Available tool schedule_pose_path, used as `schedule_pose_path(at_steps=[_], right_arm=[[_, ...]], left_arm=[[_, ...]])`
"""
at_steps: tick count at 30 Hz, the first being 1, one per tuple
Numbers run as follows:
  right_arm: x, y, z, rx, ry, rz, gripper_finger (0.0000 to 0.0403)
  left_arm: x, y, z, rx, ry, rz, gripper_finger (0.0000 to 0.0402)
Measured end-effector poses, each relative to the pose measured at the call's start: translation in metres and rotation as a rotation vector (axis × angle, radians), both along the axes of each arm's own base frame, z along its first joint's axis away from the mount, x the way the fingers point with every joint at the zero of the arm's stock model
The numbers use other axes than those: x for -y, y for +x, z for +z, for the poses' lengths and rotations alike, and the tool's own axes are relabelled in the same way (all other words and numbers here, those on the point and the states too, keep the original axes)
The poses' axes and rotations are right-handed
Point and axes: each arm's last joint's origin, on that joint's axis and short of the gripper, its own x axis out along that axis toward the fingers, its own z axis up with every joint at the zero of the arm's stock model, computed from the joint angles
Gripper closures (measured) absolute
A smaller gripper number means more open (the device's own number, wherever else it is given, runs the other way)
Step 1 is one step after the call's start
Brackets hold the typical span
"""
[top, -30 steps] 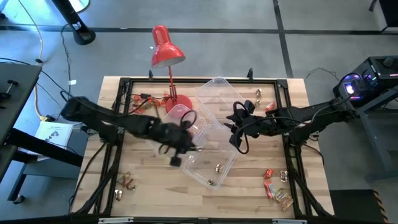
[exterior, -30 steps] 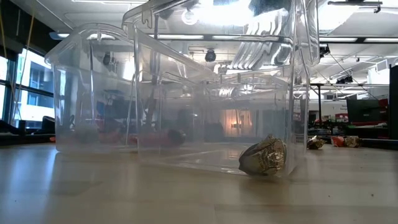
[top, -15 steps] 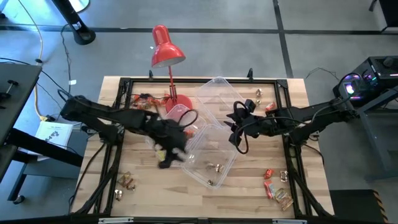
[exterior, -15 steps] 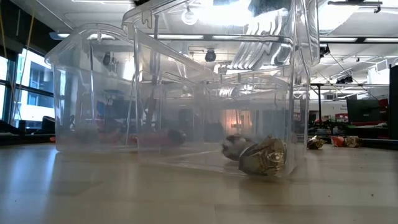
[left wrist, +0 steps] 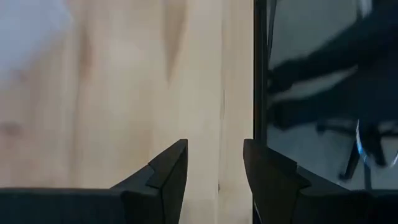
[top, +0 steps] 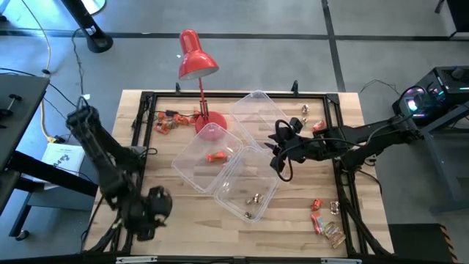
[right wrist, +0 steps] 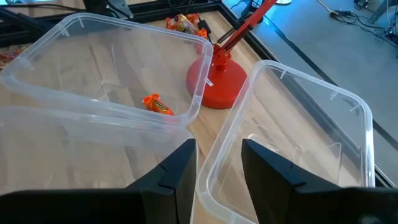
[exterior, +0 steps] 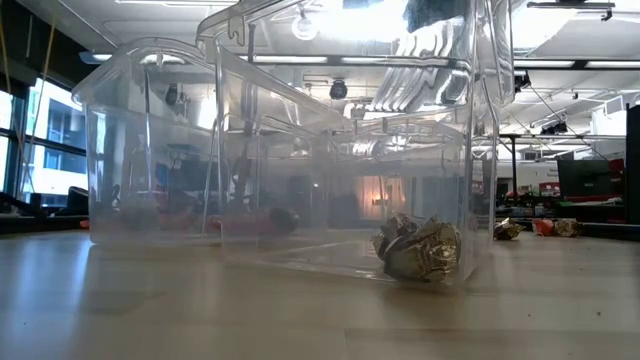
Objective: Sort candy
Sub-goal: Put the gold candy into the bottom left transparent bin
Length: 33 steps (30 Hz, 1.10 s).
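Three clear tubs stand mid-table. The left tub holds one red-orange candy. The near tub holds gold candy, two pieces side by side in the low view. My left gripper hangs open over bare wood at the near left corner, its fingers with nothing between them. My right gripper is open at the tubs' right side. Its fingers hover well above the far tub's rim.
A red desk lamp stands with its base against the tubs' far left. Loose candy lies at the far left, far right and near right. The table's black frame edge runs beside the left gripper.
My left gripper has swung from the near tub's left rim toward the table's near left corner, sinking a little and rolling as it went. In the low view a second gold candy has tumbled in and come to rest beside the first in the near tub.
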Motion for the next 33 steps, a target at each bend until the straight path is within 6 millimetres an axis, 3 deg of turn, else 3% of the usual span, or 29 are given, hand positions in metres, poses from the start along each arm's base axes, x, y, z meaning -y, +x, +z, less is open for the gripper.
schedule_pose_path(at_steps=[4,7,15,22,28,31,33], right_arm=[[0.001,0.0,0.0,0.001,0.003,-0.005,0.0279],[0.001,0.0,0.0,0.001,0.005,-0.007,0.0279],[0.001,0.0,0.0,0.0,0.005,-0.007,0.0279],[0.001,0.0,0.0,-0.002,0.005,-0.007,0.0279],[0.001,0.0,0.0,0.002,0.012,-0.013,0.0279],[0.001,0.0,0.0,0.004,0.022,-0.016,0.0279],[0.001,-0.001,-0.001,0.003,0.028,-0.022,0.0279]], left_arm=[[0.017,-0.01,-0.049,-0.152,-0.002,-0.036,0.0255],[0.021,-0.016,-0.071,-0.306,0.029,-0.033,0.0255],[0.027,-0.027,-0.086,-0.37,0.111,0.039,0.0255],[0.033,-0.028,-0.113,-0.43,0.215,0.039,0.0255],[0.034,-0.022,-0.121,-0.484,0.231,0.091,0.0265],[0.034,-0.017,-0.107,-0.475,0.226,0.097,0.0311],[0.033,-0.011,-0.081,-0.414,0.163,0.086,0.036]])
